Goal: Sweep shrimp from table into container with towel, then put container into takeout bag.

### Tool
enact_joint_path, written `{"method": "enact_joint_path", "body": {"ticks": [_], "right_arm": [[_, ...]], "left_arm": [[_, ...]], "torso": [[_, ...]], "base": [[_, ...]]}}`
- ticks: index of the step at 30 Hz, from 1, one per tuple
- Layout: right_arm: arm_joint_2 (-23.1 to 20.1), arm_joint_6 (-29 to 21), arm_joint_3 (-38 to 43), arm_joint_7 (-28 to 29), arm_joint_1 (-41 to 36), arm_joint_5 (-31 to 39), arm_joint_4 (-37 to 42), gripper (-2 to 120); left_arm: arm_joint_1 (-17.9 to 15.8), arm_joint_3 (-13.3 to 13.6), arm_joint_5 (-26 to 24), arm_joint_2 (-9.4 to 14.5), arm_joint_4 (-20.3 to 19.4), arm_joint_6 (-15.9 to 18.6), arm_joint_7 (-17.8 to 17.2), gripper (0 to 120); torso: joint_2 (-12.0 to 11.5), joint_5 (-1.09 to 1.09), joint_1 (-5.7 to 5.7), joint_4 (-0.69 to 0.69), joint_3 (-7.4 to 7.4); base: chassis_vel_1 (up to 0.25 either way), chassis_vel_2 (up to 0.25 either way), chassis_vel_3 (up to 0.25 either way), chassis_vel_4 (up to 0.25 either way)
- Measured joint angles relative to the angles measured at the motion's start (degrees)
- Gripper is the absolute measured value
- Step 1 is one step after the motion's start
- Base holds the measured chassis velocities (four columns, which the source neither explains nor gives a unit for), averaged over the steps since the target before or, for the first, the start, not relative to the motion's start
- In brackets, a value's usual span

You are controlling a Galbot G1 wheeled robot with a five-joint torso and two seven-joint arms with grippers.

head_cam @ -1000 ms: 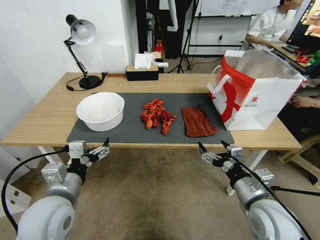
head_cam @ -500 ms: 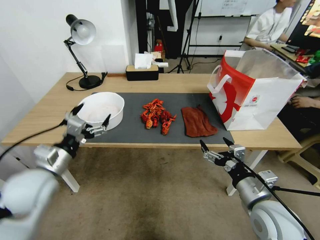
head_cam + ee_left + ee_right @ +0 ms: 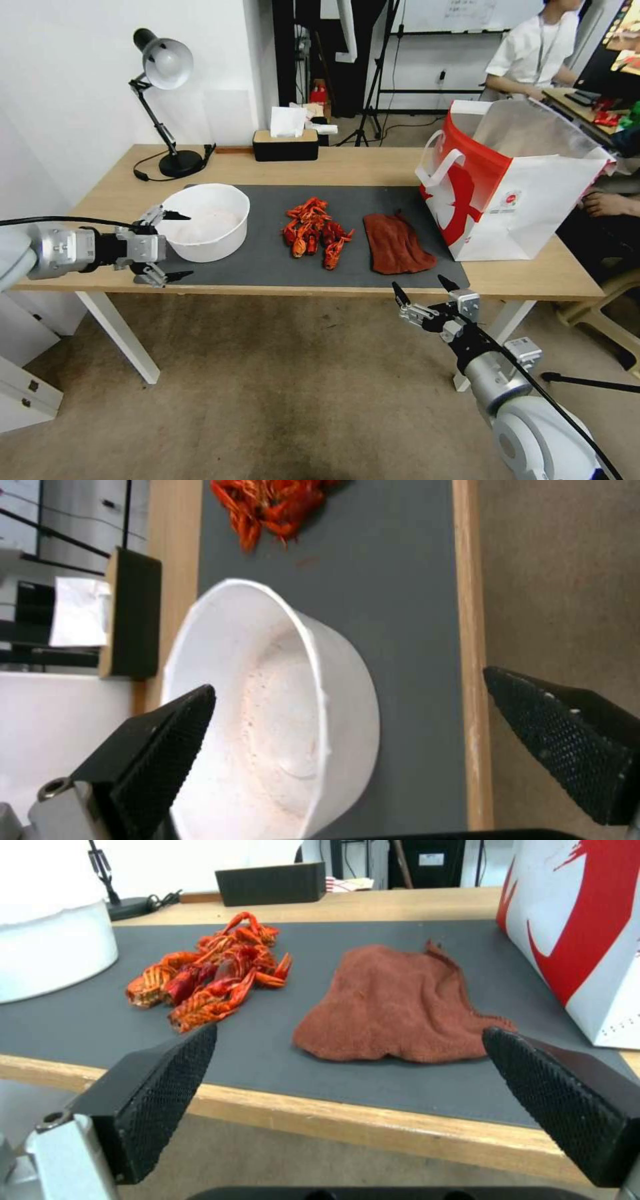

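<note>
Red-orange shrimp [image 3: 315,233] [image 3: 210,975] [image 3: 270,505] lie heaped mid-mat on the table [image 3: 100,227]. Left of them stands the white container [image 3: 203,221] [image 3: 280,715], and to their right the rust-red towel [image 3: 397,243] [image 3: 400,1005] lies flat. The takeout bag [image 3: 513,180] [image 3: 587,930] stands open at the right end. My left gripper [image 3: 190,244] [image 3: 348,680] is open at the container's left side, its jaws spanning the near wall without touching. Open and holding nothing, my right gripper [image 3: 418,283] [image 3: 350,1030] hangs just off the table's front edge, facing the towel.
A desk lamp [image 3: 163,67] and a black tissue box [image 3: 285,145] stand along the table's back edge. A dark grey mat [image 3: 267,260] covers the middle. Carpet floor lies in front. A person sits at another desk at the back right.
My left arm has swung out to the left and up, bringing its open gripper sideways to the container well above the table. The right gripper has barely shifted.
</note>
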Motion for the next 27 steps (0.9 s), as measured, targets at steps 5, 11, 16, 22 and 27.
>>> {"method": "enact_joint_path", "body": {"ticks": [5,11,16,22,27], "right_arm": [[0.32,0.03,-0.27,-0.09,-0.61,-0.96,0.66,100],[0.06,0.03,-0.13,-0.1,-1.14,-1.33,1.18,100],[0.34,0.03,0.01,-0.29,-2.3,-2.1,1.46,100],[0.68,0.03,0.2,-0.41,-3.0,-2.7,1.44,100],[1.0,0.03,0.28,-0.46,-3.32,-3.22,1.14,100]], "left_arm": [[-0.91,3.34,-2.98,-0.08,1.71,0.14,-3.59,100],[-6.75,10.35,-4.01,-0.11,2.55,0.06,-4.83,100],[-15.15,18.59,-3.74,-0.04,4.82,-0.02,-5.12,100],[-23.09,25.9,-1.79,0.1,8.42,-1.62,-3.47,100],[-29.91,31.3,3.04,-0.9,11.4,-2.87,3.79,100]], "torso": [[0.0,-0.01,0.0,0.02,0.0],[0.0,0.0,0.0,0.02,0.0],[0.0,0.0,0.0,0.0,0.0],[0.0,0.01,0.0,0.01,0.0],[0.0,0.0,0.0,0.01,0.0]], "base": [[0.0,0.0,0.0,0.0],[0.0,0.0,0.0,0.0],[0.0,0.0,0.0,0.0],[0.0,0.0,0.0,0.0],[0.0,0.0,0.0,0.0]]}}
